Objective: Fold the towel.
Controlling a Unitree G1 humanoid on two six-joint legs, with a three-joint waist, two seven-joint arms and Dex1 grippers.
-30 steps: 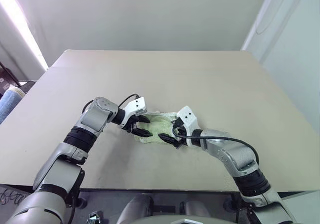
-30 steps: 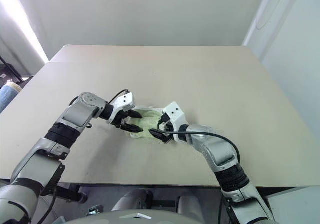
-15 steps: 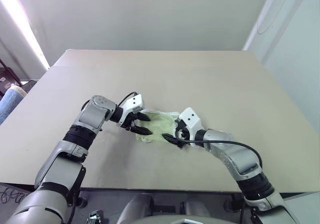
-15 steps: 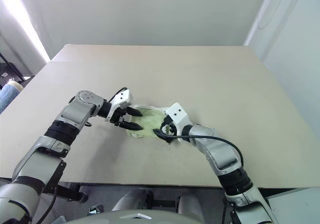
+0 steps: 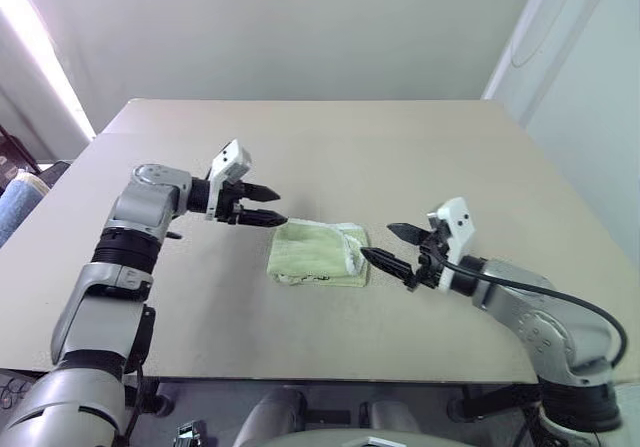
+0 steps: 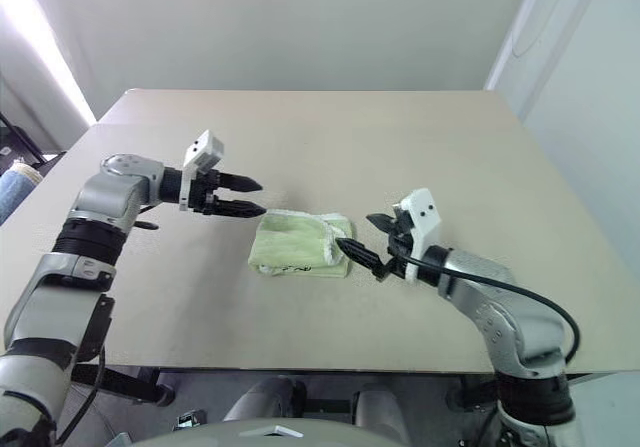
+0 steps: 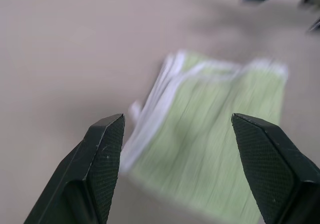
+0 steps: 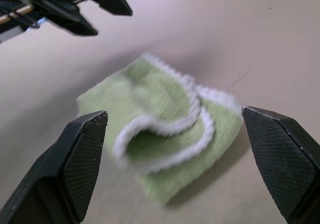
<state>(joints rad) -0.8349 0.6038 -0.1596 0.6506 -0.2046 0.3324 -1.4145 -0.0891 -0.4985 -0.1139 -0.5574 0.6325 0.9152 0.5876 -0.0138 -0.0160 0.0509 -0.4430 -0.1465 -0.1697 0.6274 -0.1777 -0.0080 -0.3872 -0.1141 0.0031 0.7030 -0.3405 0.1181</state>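
The towel [image 5: 318, 253] is lying folded into a small, roughly square bundle near the middle of the beige desk [image 5: 420, 157], lime-green terry facing up, with its white stitched edging bunching in curled layers along the side toward the right claw. A small dark scribble is showing near the bundle's near edge. The left claw [image 5: 268, 206] is hovering above the desk just off the towel's far left corner, its two black fingers pointing across toward the towel and standing apart with nothing between them. The right claw [image 5: 392, 246] is hanging just beside the towel's right edge, close to the white edging but not touching it, its fingers spreading wide and gripping nothing. In the right wrist view the towel [image 8: 160, 121] is sitting between that claw's splayed fingers [image 8: 82, 159] on the desk beyond them, with the left claw showing past it. A rolled blue fabric [image 5: 14, 205] is lying off the desk's left side
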